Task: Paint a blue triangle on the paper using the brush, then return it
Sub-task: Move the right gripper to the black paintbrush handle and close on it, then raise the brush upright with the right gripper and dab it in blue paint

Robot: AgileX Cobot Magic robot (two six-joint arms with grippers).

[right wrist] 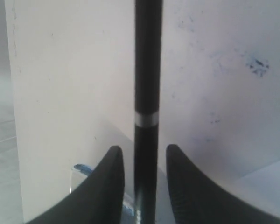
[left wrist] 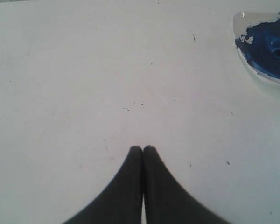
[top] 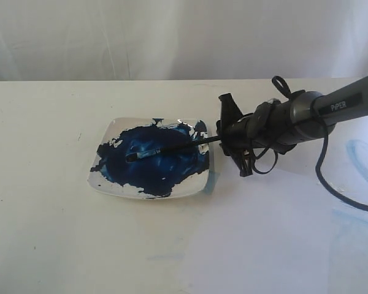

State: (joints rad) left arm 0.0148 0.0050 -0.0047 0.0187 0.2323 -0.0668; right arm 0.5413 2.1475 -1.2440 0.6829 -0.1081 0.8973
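Note:
The brush (top: pixel 172 147) lies across the paint-covered plate (top: pixel 190 190), its bristle tip in the dark blue paint and its black handle pointing right. My right gripper (top: pixel 235 136) stands open at the handle's end. In the right wrist view the handle (right wrist: pixel 148 70) with its silver band runs between the two fingers, with a gap on each side of it (right wrist: pixel 141 148). The paper (top: pixel 276 245) covers the near right of the table. No blue triangle shows on it. My left gripper (left wrist: pixel 143 148) is shut on nothing, over bare table to one side of the plate (left wrist: pixel 261 77).
Faint pale-blue streaks (top: pixel 363 156) mark the table at the far right, and a light blue smear (top: pixel 165 255) lies near the paper's left edge. A black cable (top: pixel 331 190) hangs from the right arm over the paper. A white backdrop closes off the table's far edge.

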